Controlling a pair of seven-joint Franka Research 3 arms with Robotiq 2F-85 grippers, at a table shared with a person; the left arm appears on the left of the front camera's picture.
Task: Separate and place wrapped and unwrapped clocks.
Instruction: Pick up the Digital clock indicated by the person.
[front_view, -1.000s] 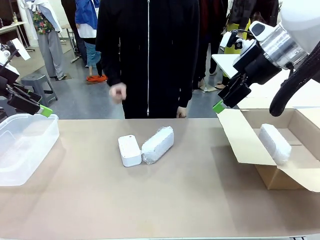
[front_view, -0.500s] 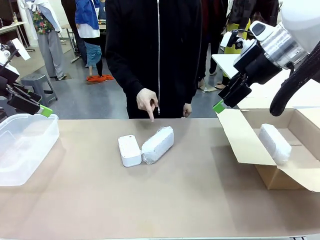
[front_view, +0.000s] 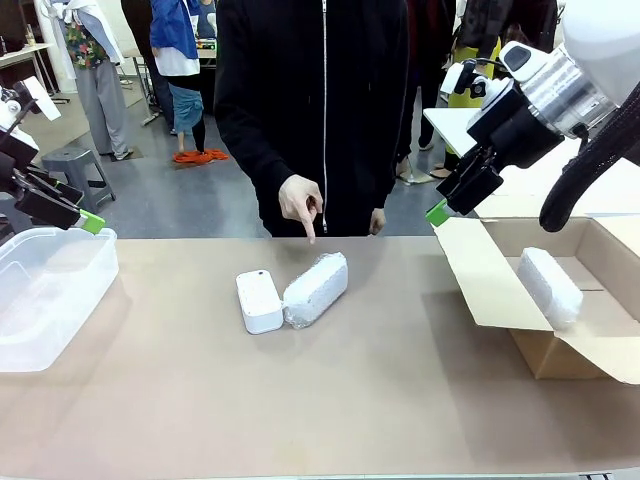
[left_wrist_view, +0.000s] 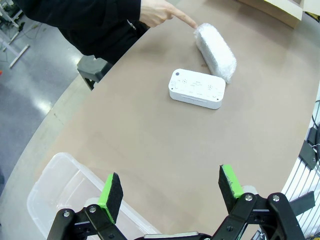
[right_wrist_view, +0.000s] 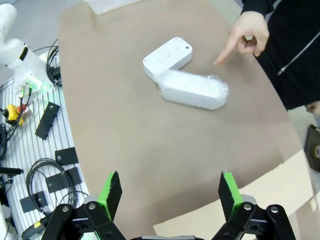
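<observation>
A bare white clock (front_view: 259, 301) (left_wrist_view: 196, 89) (right_wrist_view: 167, 55) lies mid-table, touching a bubble-wrapped clock (front_view: 316, 289) (left_wrist_view: 216, 52) (right_wrist_view: 194, 90) on its right. Another wrapped clock (front_view: 550, 285) rests inside the cardboard box (front_view: 560, 350) at the right. The person's hand (front_view: 300, 203) (left_wrist_view: 162, 12) (right_wrist_view: 243, 36) points a finger down at the wrapped clock on the table. My left gripper (front_view: 70, 210) (left_wrist_view: 170, 192) hangs open above the plastic tub, holding nothing. Over the box's near flap my right gripper (front_view: 455, 195) (right_wrist_view: 171, 192) is open, with nothing between its pads.
A clear plastic tub (front_view: 45, 290) (left_wrist_view: 65, 185) stands at the table's left edge. The open box's flap (front_view: 485, 275) juts toward the middle. Cables and tools (right_wrist_view: 35, 150) lie on a rack beside the table. Other people stand behind the person in black.
The person has stepped slightly right and brought a hand down to point at the wrapped clock on the table. Neither arm has moved.
</observation>
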